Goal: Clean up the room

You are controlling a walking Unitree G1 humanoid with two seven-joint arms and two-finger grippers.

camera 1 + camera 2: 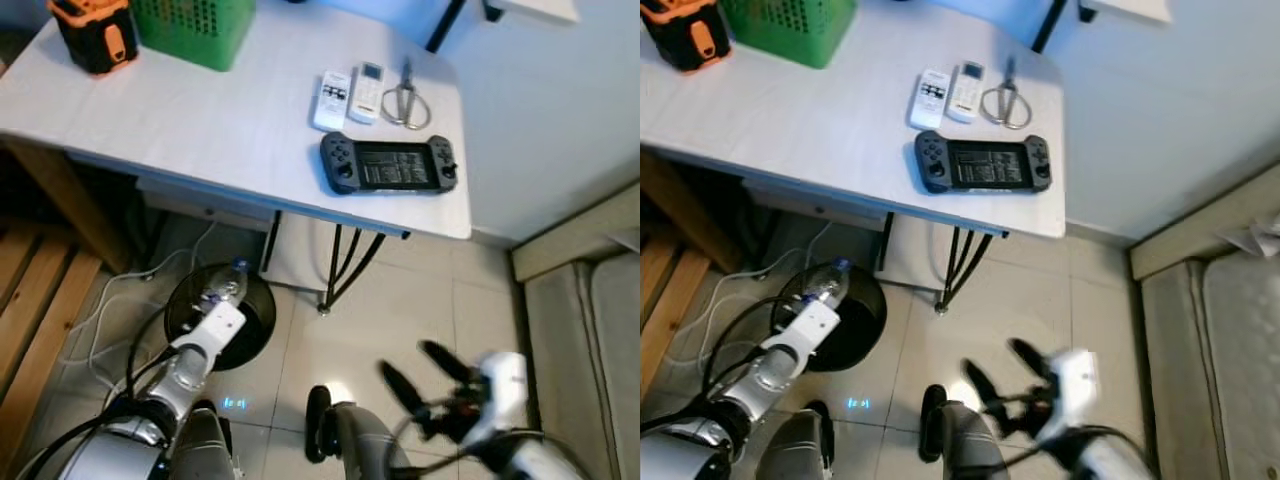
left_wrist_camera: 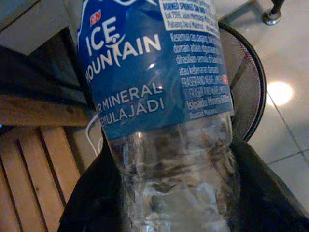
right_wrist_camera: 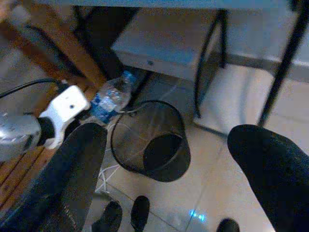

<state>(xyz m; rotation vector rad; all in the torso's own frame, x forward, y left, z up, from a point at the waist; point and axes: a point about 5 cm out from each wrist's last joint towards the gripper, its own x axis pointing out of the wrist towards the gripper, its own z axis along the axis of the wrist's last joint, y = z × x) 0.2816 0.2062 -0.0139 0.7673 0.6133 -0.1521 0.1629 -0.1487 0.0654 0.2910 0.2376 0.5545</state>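
Gripping a clear plastic water bottle (image 2: 159, 121) with a blue label, my left hand (image 1: 222, 312) is closed around its lower body and holds it just over the rim of the black mesh bin (image 3: 153, 142) standing on the tiled floor (image 1: 400, 310). The bottle's cap end points toward the desk's underside, and the bottle lies tilted above the bin. White cables (image 1: 100, 310) trail across the floor beside the bin, next to wooden slats (image 1: 35, 300).

My right hand (image 1: 428, 375) hangs high over the floor, away from the bin, its two black fingers (image 3: 270, 164) spread wide apart with nothing between them.

Above, the white desk (image 1: 200, 130) carries a dark handheld game console (image 1: 388, 164) near its front right corner. Just behind it lie two white remote controls (image 1: 348, 95) side by side and a pair of scissors (image 1: 405, 98) beside them. A green basket (image 1: 195, 28) and an orange-and-black object (image 1: 95, 32) sit at the back left.
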